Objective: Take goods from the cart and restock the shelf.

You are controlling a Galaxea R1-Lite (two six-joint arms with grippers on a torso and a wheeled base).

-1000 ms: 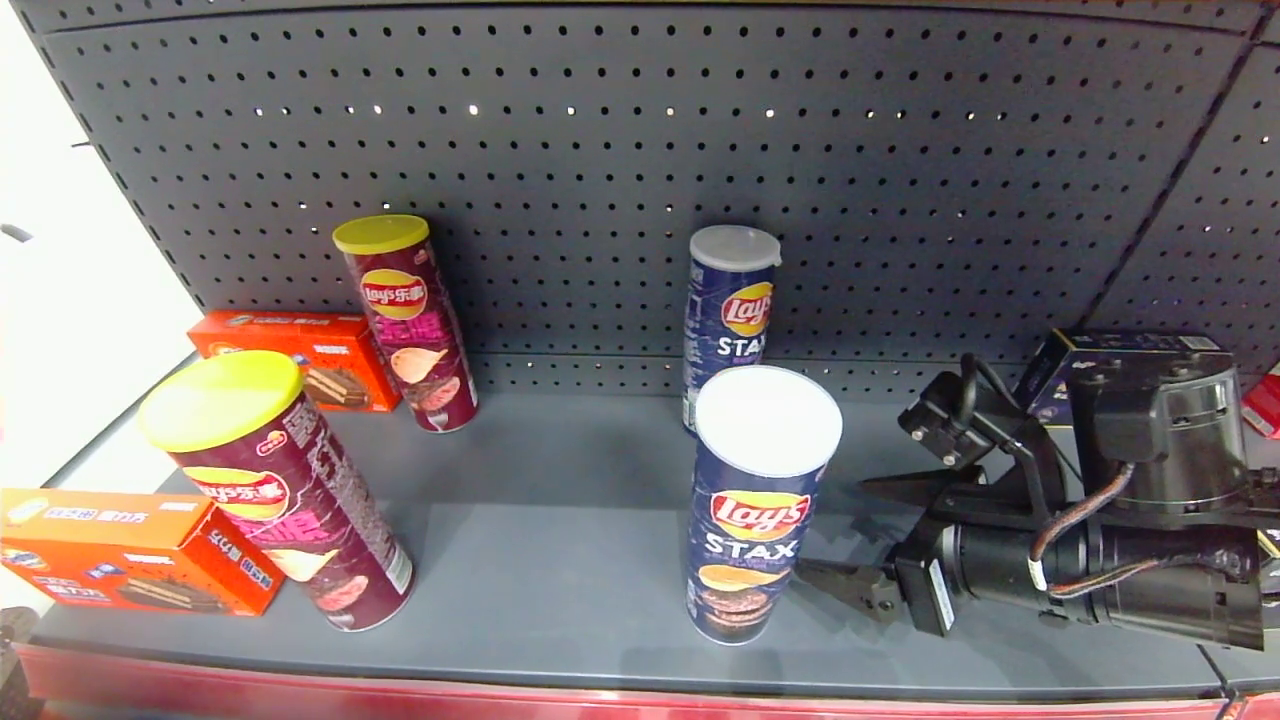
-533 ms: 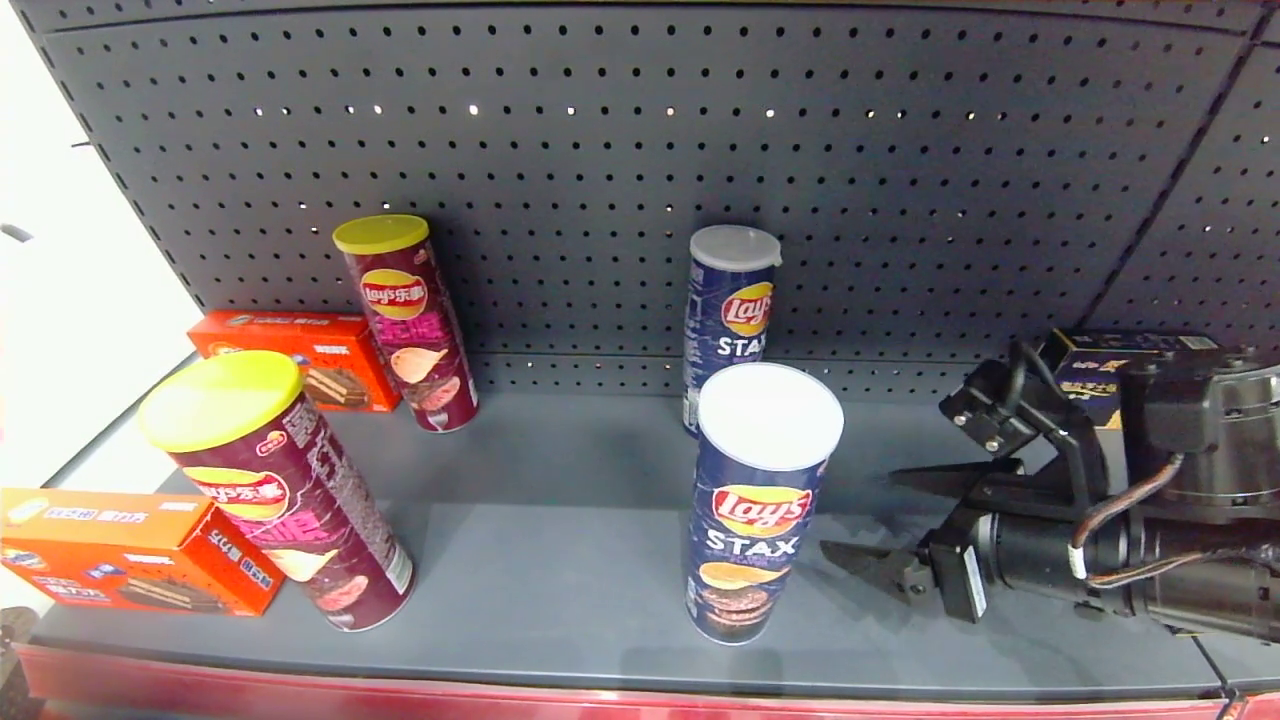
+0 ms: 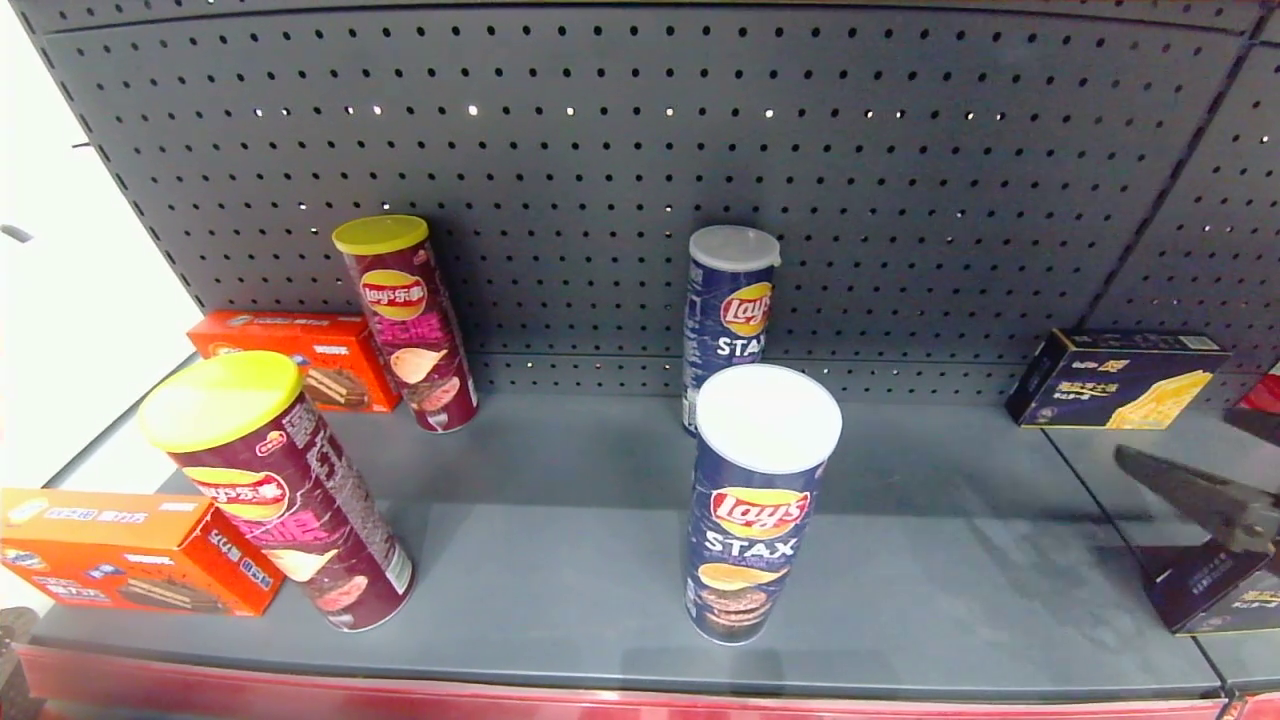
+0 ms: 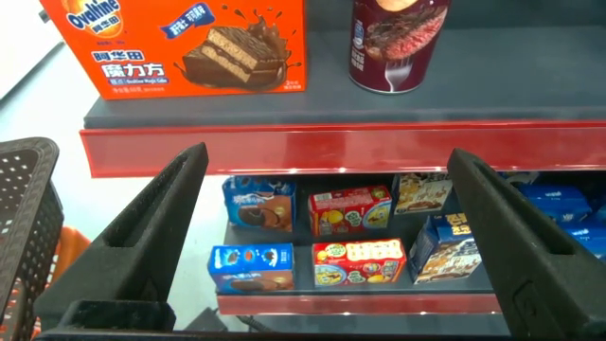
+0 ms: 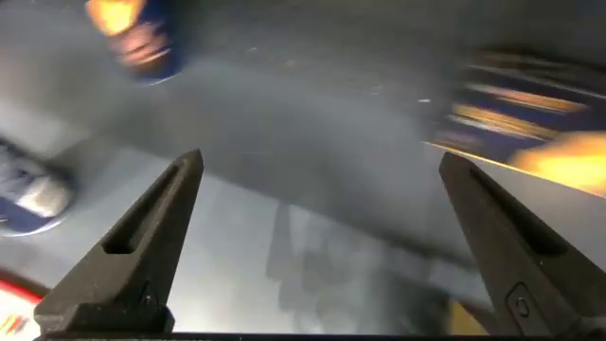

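The right gripper [image 5: 320, 166] has its fingers [image 5: 142, 246] spread wide with nothing between them. It hangs at the right end of the shelf [image 3: 560, 540], above a dark-blue box [image 3: 1210, 590] and well apart from the cans. The left gripper [image 4: 327, 156] is likewise wide open and empty, low down and facing the shelf's red front edge [image 4: 341, 147], with a dark mesh basket [image 4: 24, 218], probably the cart, beside it. The front blue can [image 3: 760, 500] stands upright near the shelf's front edge, directly ahead of a back blue can [image 3: 730, 310] that stands at the pegboard panel. Two maroon cans [image 3: 280, 490] and orange boxes [image 3: 120, 550] stand to the left. Such a can is probably light and stiff, a cardboard tube in a smooth, rather slippery wrap. Being tall, it should tip easily. The safest hold looks to be around the mid-body, clear of the plastic lid [image 3: 768, 418], which might pop off.
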